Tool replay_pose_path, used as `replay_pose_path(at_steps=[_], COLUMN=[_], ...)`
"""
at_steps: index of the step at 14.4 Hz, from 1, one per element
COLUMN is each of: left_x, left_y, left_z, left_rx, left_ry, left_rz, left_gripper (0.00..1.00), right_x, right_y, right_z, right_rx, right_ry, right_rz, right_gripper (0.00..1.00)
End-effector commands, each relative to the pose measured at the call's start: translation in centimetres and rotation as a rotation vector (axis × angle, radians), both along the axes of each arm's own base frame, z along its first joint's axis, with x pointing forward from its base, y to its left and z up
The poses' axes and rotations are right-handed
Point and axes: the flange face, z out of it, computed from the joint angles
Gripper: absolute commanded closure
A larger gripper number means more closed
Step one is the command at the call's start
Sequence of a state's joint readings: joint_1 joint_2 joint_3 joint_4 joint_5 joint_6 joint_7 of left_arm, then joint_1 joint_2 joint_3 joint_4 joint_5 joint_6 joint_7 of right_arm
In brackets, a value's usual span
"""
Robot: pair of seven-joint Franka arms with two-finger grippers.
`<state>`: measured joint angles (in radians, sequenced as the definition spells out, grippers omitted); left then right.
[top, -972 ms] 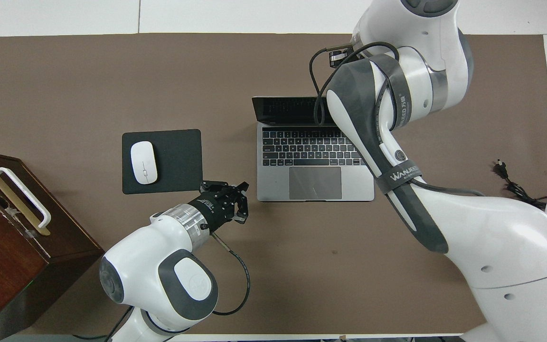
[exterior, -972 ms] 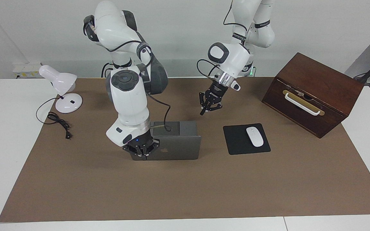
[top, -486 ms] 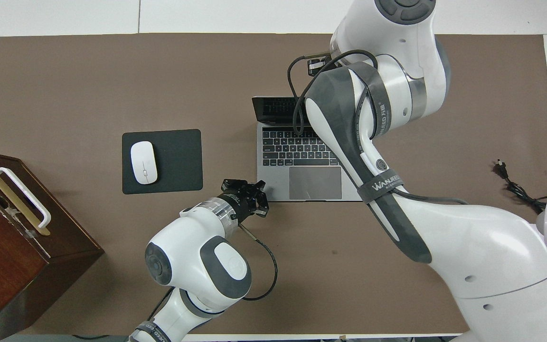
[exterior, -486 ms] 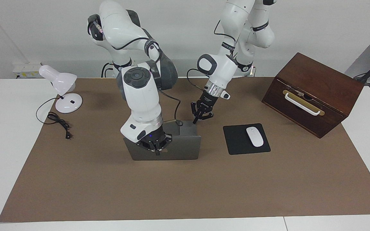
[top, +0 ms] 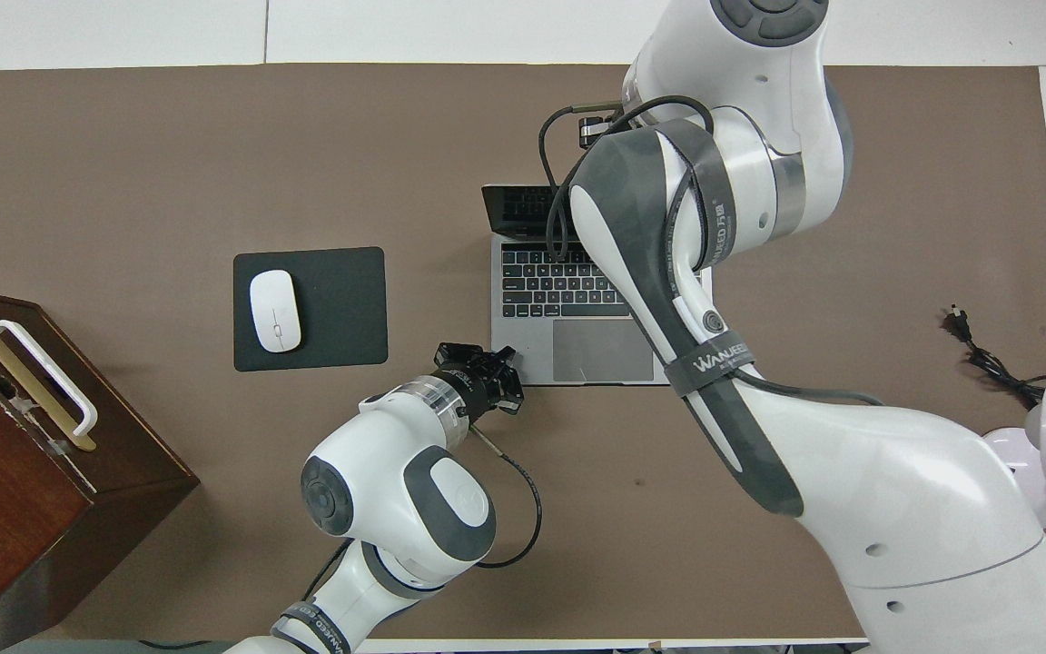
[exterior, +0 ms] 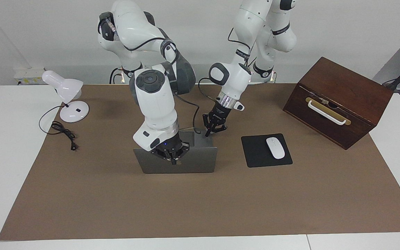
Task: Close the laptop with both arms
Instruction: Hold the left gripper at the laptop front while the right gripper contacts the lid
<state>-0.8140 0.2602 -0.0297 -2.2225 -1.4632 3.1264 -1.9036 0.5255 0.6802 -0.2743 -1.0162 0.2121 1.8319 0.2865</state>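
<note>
Laptop (exterior: 193, 159): open at the middle of the table (exterior: 116, 208), lid upright, mouse pad (exterior: 266, 150) beside it at 3 o'clock in the facing view.
Right jaws (exterior: 173, 160): pressed together, tips behind the lid's outer face, not yet touching it, near its top edge.
Left jaws (exterior: 209, 132): pressed together, empty, over the deck's corner (contact unclear).
Doing it well: push the lid toward the keyboard slowly, while the left arm steadies the base against sliding.
</note>
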Motion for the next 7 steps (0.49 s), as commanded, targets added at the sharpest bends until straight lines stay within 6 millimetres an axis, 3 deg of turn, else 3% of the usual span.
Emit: replay_pose_path(at_steps=[1, 7], left_x=[0.1, 0.1], left_y=[-0.7, -0.7], left_z=[-0.6, -1.4], left_rx=[0.007, 0.019], left_ry=[-0.006, 0.003], left_rz=[0.023, 0.02], left_gripper=[1.0, 1.0], right_x=[0.1, -0.8], right_y=[0.2, -1.3], right_z=[0.1, -1.0], right_rx=[0.036, 0.043], right_ry=[0.016, 0.079], right_rz=[-0.033, -0.055], right_gripper=[1.0, 1.0])
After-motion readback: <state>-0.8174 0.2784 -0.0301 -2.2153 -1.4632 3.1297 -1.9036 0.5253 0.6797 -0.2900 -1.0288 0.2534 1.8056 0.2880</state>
